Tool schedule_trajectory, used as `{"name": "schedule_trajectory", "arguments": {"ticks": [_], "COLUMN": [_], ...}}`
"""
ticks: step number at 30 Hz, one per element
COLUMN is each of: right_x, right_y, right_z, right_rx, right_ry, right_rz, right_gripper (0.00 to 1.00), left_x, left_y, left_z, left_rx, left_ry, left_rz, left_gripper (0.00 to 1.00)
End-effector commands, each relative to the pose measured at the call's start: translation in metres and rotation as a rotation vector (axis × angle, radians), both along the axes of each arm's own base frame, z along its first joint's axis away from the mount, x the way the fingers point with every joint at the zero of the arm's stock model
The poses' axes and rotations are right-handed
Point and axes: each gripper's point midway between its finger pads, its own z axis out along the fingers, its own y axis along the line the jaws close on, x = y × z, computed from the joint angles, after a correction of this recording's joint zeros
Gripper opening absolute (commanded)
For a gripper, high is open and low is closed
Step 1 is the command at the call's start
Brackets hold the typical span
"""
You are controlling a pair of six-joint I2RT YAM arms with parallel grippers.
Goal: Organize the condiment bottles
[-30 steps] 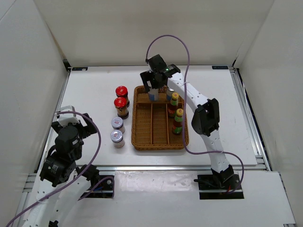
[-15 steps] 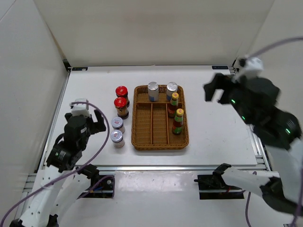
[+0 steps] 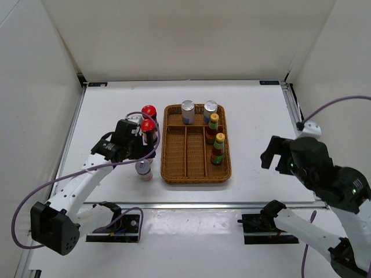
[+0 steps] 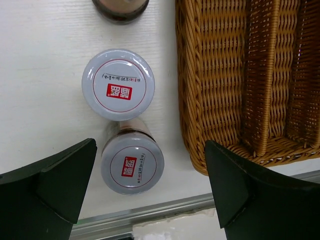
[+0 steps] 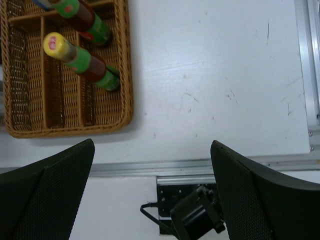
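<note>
Silver-lidded jars | left jaws moved over them, spread | right jaws withdrawn, spread

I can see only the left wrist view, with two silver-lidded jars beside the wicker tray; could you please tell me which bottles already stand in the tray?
Observer: Four. Two silver-capped white bottles stand in the far row of the wicker tray, and two yellow-capped sauce bottles in its right-hand lane.
Operator: Thank you. What else remains outside?
Observer: Two red-lidded jars stand on the table, left of the tray's far corner, in line with your silver-lidded jars.
Operator: Is anything being carried on the right?
Observer: No. The right gripper is open and empty, above the table to the right of the tray.
</note>
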Motion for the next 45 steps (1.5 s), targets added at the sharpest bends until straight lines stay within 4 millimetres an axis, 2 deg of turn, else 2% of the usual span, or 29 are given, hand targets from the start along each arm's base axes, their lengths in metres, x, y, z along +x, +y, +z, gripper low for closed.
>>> {"name": "schedule_trajectory", "arguments": {"ticks": [1,6,10,12,19,25,30,32,33,35,36,39,42,43,44,45], "right_x": [-0.038,-0.032,-0.014,-0.011,-0.001,0.002,0.0,-0.001,-0.001,-0.003,-0.003,-0.004,-0.002,-0.002,-0.003,-0.003], "right_y": [-0.026,-0.027,-0.009,-0.008,-0.002,-0.001,0.004,0.005,0.005,0.006,0.007,0.009,0.009,0.009,0.011,0.011], "right_z": [-0.031,-0.039,-0.051,-0.059,-0.063,-0.063,-0.079,-0.079,-0.079,-0.082,-0.082,-0.083,-0.081,-0.081,-0.082,-0.082], "right_rx": [-0.005,-0.048,-0.067,-0.084,-0.083,-0.06,-0.061,-0.055,-0.055,-0.05,-0.044,-0.038,-0.039,-0.039,-0.034,-0.034], "right_ry": [0.108,0.104,0.145,0.163,0.159,0.122,0.154,0.159,0.159,0.163,0.168,0.162,0.155,0.155,0.159,0.159], "right_rz": [-0.056,-0.057,-0.044,-0.046,-0.059,-0.064,-0.046,-0.038,-0.038,-0.032,-0.026,-0.012,-0.006,-0.006,0.0,0.001], "right_gripper": [1.0,1.0,1.0,1.0,1.0,1.0,1.0,1.0,1.0,1.0,1.0,1.0,1.0,1.0,1.0,1.0], "left_x": [-0.007,-0.006,-0.017,-0.024,-0.029,-0.031,-0.039,-0.038,-0.038,-0.037,-0.037,-0.036,-0.029,-0.028,-0.019,-0.018], "left_y": [-0.004,-0.007,-0.007,-0.001,0.005,0.001,0.0,0.0,0.0,-0.003,-0.006,-0.019,-0.024,-0.029,-0.038,-0.049], "left_z": [0.001,-0.014,-0.029,-0.038,-0.042,-0.053,-0.049,-0.047,-0.047,-0.037,-0.032,-0.004,0.031,0.04,0.062,0.071], "left_rx": [-0.044,-0.05,-0.057,-0.044,0.02,0.022,0.008,-0.003,-0.003,-0.013,-0.021,-0.046,-0.039,-0.042,-0.076,-0.103], "left_ry": [0.005,0.074,0.139,0.163,0.193,0.258,0.257,0.25,0.25,0.25,0.248,0.225,0.19,0.177,0.129,0.117], "left_rz": [0.015,0.06,0.102,0.13,0.158,0.172,0.179,0.186,0.186,0.18,0.181,0.157,0.159,0.152,0.136,0.128], "left_gripper": [1.0,1.0,1.0,1.0,0.98,0.87,0.8,0.71,0.58,0.43,0.3,0.14,0.11,0.11,0.11,0.11]}}
